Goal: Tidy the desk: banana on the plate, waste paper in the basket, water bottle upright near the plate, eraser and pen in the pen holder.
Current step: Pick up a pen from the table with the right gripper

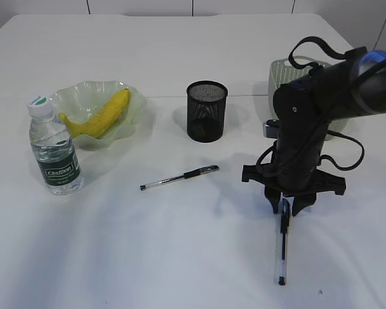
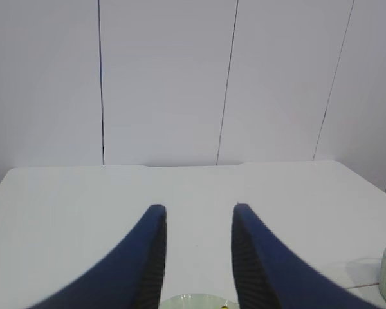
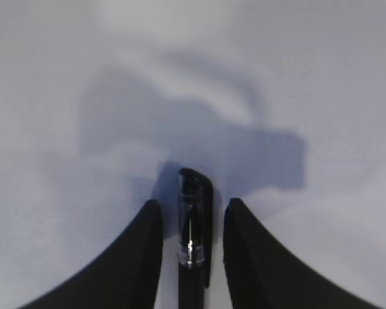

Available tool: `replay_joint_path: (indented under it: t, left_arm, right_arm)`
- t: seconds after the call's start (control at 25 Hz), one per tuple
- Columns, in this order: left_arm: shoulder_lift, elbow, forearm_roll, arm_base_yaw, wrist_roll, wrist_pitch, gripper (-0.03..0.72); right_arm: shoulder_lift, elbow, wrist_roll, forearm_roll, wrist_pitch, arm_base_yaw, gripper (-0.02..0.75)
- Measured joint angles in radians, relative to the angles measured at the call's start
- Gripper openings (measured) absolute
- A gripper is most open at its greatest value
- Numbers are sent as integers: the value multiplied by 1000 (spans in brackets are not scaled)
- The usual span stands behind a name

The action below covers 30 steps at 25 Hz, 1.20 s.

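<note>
Straddling the black cap end of a pen [image 3: 194, 238], the right pincer [image 1: 287, 207] sits low over the tabletop [image 1: 180, 257], jaws partway open with the pen between the pads; honestly can't tell from the wrist view if they're touching it or just framing it. That pen points toward the near edge. The left pincer [image 2: 196, 257] is up in the air, part open, holding nothing.

Progress-wise: banana [image 1: 103, 116] is already on the plate [image 1: 136, 96], water bottle [image 1: 55, 151] stands upright right beside it. A second pen [image 1: 180, 178] lies loose in the middle. The pen holder [image 1: 206, 111] has something dark inside, maybe the eraser. The basket [image 1: 280, 74] is mostly hidden behind the arm.

Plenty of bare tabletop around both pens, and the route back to the holder looks clear.
</note>
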<state>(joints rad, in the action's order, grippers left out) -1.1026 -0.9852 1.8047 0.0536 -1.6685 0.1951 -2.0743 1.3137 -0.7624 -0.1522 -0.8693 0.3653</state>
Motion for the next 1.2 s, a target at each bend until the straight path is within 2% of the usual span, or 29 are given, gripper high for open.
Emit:
replay_joint_path:
  t: [0.24, 0.48, 0.84, 1.2]
  left_arm:
    - [0, 0, 0, 0, 0, 0, 239]
    - [0, 0, 0, 0, 0, -20, 239]
    - [0, 0, 0, 0, 0, -28, 239]
    - [0, 0, 0, 0, 0, -28, 239]
  right_arm:
    - [-4, 2, 0, 2, -9, 0, 228]
    - [-6, 4, 0, 9, -9, 0, 86]
    - [-8, 13, 0, 9, -9, 0, 79]
    - [-23, 158, 4, -20, -7, 0, 78]
